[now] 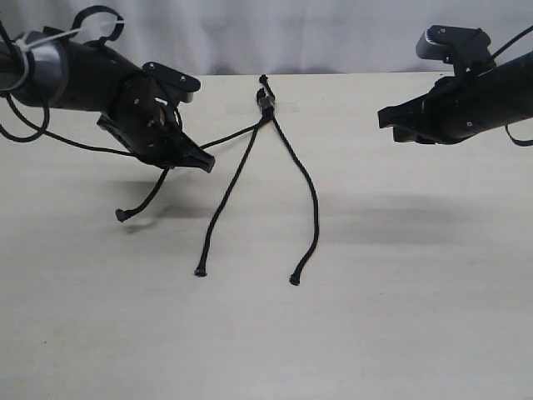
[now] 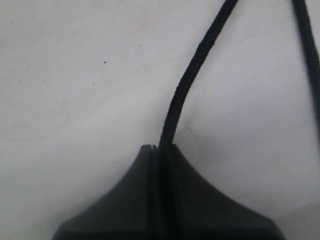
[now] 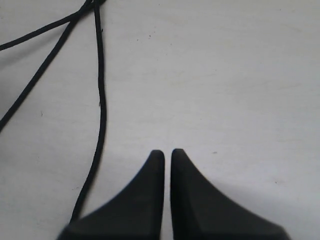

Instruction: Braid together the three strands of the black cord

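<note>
The black cord's knotted head lies near the table's far edge and splits into three strands. My left gripper is shut on the left strand; its free end hangs down to a knobby tip. On the table, the middle strand and the right strand fan out towards the front. My right gripper hovers right of the cord, jaws together with nothing between them.
The cream table ends at a white backdrop behind the knot. A thin glossy robot cable loops under the left arm. The right arm's camera sits high at the far right.
</note>
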`<act>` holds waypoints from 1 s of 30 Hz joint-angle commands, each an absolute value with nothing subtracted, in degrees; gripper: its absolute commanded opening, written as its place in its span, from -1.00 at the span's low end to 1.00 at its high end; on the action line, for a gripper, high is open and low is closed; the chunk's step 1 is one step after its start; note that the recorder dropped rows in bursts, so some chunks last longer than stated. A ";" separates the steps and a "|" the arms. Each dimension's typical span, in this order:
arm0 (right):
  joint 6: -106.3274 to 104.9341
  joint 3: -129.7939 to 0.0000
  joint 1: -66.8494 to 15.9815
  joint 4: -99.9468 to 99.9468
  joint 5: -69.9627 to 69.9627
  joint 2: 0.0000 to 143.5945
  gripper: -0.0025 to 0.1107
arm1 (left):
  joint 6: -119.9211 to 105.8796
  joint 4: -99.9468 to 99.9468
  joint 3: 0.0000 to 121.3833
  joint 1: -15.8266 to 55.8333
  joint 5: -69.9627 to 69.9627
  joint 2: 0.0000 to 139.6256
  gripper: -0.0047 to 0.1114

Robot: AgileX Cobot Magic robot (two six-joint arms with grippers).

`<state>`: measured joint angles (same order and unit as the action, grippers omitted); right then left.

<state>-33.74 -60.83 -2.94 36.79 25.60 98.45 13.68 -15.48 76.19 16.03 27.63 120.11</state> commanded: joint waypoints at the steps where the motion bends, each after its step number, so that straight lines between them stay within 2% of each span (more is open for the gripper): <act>1: -34.26 -61.25 -2.77 36.88 25.36 98.39 -0.88 | 13.58 -17.28 76.09 15.88 26.34 122.27 -0.91; 4: -34.26 -61.25 -2.77 36.59 25.36 98.39 -0.88 | 13.58 -17.30 76.09 15.98 26.26 122.65 -0.76; 6: -34.26 -61.25 -2.77 36.59 25.36 98.39 -0.88 | 13.58 -17.30 76.09 15.98 26.49 122.65 -0.56; 7: -34.26 -61.25 -2.77 36.64 25.36 98.39 -0.88 | 13.58 -17.30 76.09 15.98 26.49 122.65 -0.36; 9: -34.26 -61.25 -2.77 36.64 25.36 98.39 -0.86 | 13.58 -17.30 76.09 15.98 26.49 122.65 -0.22; 11: -34.26 -61.25 -3.35 36.64 25.21 98.39 -0.69 | 13.58 -17.30 76.09 15.98 26.23 122.51 -0.18; 12: -34.26 -61.25 -3.97 36.64 25.21 98.39 -0.63 | 13.58 -17.30 76.09 15.98 25.98 122.26 -0.18; 13: -34.26 -61.25 -6.30 36.64 24.53 98.39 -0.45 | 13.48 -17.41 76.09 15.98 25.63 120.52 -0.18; 14: -34.37 -61.25 -7.54 36.64 23.95 98.39 -0.37 | 13.31 -17.41 76.09 15.98 25.63 119.35 -0.19; 16: -36.51 -61.25 -12.67 36.64 22.72 98.39 -0.20 | 12.73 -17.52 75.98 15.98 26.21 114.95 -0.44; 17: -37.40 -61.66 -16.69 36.64 22.31 98.52 -0.15 | 11.91 -17.64 75.22 15.87 25.58 111.49 -0.69; 19: -37.72 -62.40 -21.52 36.50 22.47 98.77 -0.16 | 12.01 -17.91 72.64 14.76 22.59 107.06 -0.92; 22: -37.72 -64.74 -29.09 36.38 23.00 102.23 -0.16 | 12.40 -16.60 65.64 9.47 13.94 98.33 -0.92; 25: -35.37 -69.31 -32.63 34.76 26.77 106.94 -0.16 | 12.40 -15.41 62.48 6.58 10.76 93.59 -0.92; 30: -9.14 -82.96 -38.24 12.32 35.59 117.56 -0.16 | 12.40 -15.27 61.29 6.25 11.92 88.92 -0.92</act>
<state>-21.49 -77.19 -36.35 23.88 30.97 113.46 12.19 -16.15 61.69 6.00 12.44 90.41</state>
